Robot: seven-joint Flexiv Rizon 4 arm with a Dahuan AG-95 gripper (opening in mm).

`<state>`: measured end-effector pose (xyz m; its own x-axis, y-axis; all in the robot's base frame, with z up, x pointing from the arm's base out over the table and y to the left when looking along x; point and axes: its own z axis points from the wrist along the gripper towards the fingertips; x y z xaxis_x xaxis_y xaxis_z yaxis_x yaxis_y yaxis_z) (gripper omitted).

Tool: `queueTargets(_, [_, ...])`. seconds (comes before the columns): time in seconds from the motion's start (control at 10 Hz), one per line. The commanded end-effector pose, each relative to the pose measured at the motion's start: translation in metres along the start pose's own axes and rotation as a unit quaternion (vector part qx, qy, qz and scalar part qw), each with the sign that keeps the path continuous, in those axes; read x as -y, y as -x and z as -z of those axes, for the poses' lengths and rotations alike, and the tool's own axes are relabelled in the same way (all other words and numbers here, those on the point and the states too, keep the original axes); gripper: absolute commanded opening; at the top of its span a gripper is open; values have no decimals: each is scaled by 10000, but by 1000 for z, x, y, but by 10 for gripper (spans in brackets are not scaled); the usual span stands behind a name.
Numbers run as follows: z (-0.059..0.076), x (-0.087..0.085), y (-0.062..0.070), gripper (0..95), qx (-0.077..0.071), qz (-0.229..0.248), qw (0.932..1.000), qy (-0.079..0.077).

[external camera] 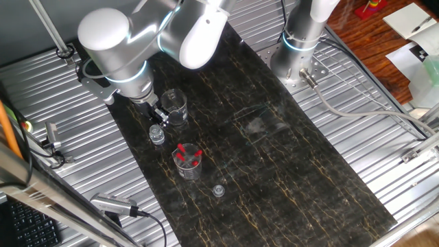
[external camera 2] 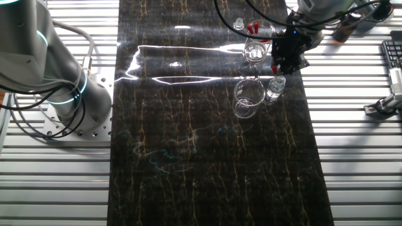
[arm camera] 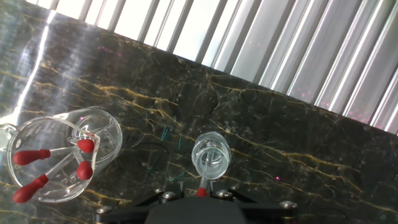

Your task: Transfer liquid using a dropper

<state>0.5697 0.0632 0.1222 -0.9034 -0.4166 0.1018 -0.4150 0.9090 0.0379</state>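
Observation:
My gripper (arm camera: 200, 188) is shut on a dropper with a red bulb (arm camera: 201, 191). The dropper's glass tip points down into a small clear vial (arm camera: 210, 155) that stands on the dark marble mat. In one fixed view the gripper (external camera: 157, 116) hangs right above the vial (external camera: 157, 135). In the other fixed view the red bulb (external camera 2: 274, 69) shows between the fingers, above the vial (external camera 2: 274, 91). A glass beaker (arm camera: 62, 152) holding four more red-bulbed droppers stands to the left of the vial in the hand view.
An empty clear beaker (external camera: 174, 104) stands just behind the vial, also seen in the other fixed view (external camera 2: 248, 98). A small clear cap (external camera: 218, 191) lies near the dropper beaker (external camera: 188, 162). Ribbed metal tabletop flanks the mat. The arm's base (external camera: 296, 51) is at the back.

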Motion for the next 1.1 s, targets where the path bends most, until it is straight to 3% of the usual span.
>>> queueTargets(0.1, [0, 0, 0, 190, 1, 2, 10000, -3])
queueTargets(1.1, [-5, 1, -3, 190, -37, 101, 9999, -72])
